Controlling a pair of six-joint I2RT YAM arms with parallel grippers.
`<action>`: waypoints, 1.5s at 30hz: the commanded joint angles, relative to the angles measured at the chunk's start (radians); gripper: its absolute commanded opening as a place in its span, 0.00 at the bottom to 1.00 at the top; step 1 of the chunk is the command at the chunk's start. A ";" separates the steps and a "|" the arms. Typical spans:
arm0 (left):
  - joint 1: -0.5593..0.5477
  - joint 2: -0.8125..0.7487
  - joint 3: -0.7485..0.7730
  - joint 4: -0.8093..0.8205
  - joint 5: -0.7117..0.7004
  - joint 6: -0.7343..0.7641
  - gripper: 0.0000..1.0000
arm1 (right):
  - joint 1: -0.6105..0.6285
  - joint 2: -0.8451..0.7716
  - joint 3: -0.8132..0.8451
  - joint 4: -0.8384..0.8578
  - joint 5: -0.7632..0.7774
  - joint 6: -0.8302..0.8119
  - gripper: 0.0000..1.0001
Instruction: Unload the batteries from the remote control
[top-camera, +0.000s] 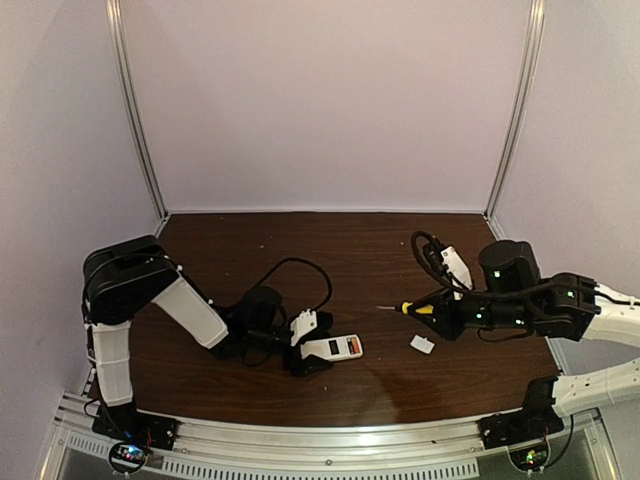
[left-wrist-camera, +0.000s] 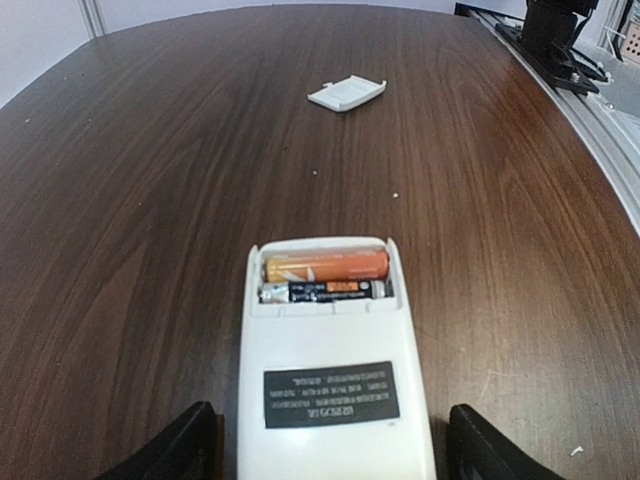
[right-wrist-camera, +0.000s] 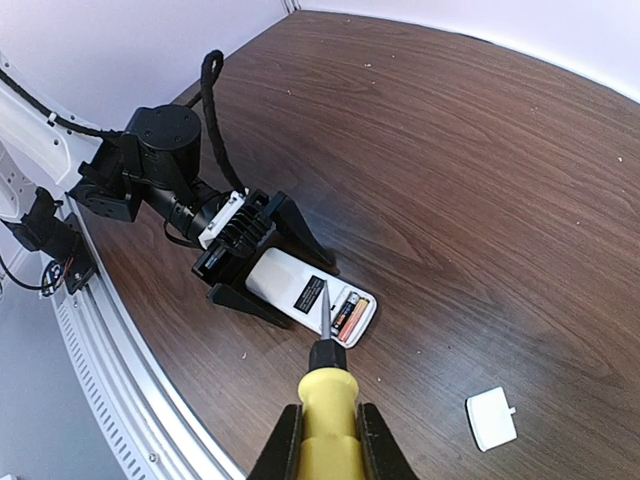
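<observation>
White plastic back up, the remote control (left-wrist-camera: 335, 390) lies on the near part of the dark wooden counter (left-wrist-camera: 150, 150), left of centre. Its button face is hidden underneath, and one end is cut off in the left wrist view. The batteries (left-wrist-camera: 325, 270) sit side by side in the open bay at its right end, the orange one outermost. The left fingers (left-wrist-camera: 180, 450) stand released on either side of it, with gaps showing. The right fingers (right-wrist-camera: 283, 450) are clenched on a yellow screwdriver (right-wrist-camera: 328, 420). Its blade crosses the remote in that wrist view and seems to hover short of it. A white cover (right-wrist-camera: 491, 418) lies apart to the right.
</observation>
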 joint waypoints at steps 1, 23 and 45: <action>0.006 0.031 0.033 -0.041 0.012 0.039 0.79 | -0.006 -0.021 -0.015 -0.016 0.030 0.022 0.00; -0.134 -0.138 -0.056 -0.013 -0.278 0.136 0.12 | -0.006 -0.008 0.000 -0.020 0.047 -0.037 0.00; -0.150 -0.278 -0.105 -0.217 -0.052 0.364 0.00 | 0.133 0.170 0.073 -0.036 -0.026 -0.145 0.00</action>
